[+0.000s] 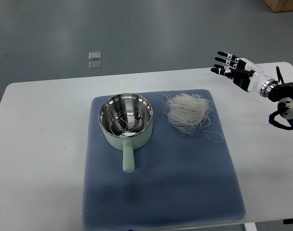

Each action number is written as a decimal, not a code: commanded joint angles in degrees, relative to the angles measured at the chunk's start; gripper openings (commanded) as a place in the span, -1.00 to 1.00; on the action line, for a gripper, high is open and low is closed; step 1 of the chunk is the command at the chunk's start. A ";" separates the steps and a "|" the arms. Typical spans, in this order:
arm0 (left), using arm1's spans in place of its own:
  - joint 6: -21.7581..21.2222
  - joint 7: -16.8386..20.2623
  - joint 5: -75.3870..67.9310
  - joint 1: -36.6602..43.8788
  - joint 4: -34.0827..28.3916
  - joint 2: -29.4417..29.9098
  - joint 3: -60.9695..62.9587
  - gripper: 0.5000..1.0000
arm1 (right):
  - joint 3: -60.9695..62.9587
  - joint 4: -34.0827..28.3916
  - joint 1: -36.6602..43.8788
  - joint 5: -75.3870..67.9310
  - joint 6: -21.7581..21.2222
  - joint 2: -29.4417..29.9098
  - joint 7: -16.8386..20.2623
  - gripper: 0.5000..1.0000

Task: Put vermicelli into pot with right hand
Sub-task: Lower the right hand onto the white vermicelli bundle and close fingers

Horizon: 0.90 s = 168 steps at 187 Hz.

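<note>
Up near the counter's (pixel 40 144) far right edge, the right hand (pixel 235 70) hovers with fingers spread, holding nothing; bare counter separates it from the vermicelli (pixel 187 111), heaped on the blue mat (pixel 184 183) just beside the pot (pixel 125 118)

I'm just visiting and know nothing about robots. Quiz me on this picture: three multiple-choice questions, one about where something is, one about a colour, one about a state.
1. Where does the vermicelli lie?
A. inside the pot
B. on the blue mat, right of the pot
C. on the floor

2. What colour is the pot outside?
A. red
B. black
C. pale green

3. What is the right hand doing?
A. open, holding nothing
B. gripping the pot handle
C. clutching noodles

Answers: 1 B, the bundle rests on the blue mat beside the pot. 2 C, its wall and handle are pale green. 3 A, its fingers are spread above the table's far right corner.
</note>
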<state>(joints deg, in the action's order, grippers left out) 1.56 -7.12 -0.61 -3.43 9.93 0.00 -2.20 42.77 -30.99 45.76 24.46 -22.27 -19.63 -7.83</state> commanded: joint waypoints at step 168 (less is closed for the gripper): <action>0.02 0.00 -0.10 0.00 0.00 0.00 0.09 1.00 | -22.90 -14.72 11.28 55.87 1.00 -1.91 -2.19 0.47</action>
<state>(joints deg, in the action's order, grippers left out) 1.52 -7.11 -0.72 -3.43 9.79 0.00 -2.10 22.65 -46.17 56.78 78.69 -23.82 -21.79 -10.11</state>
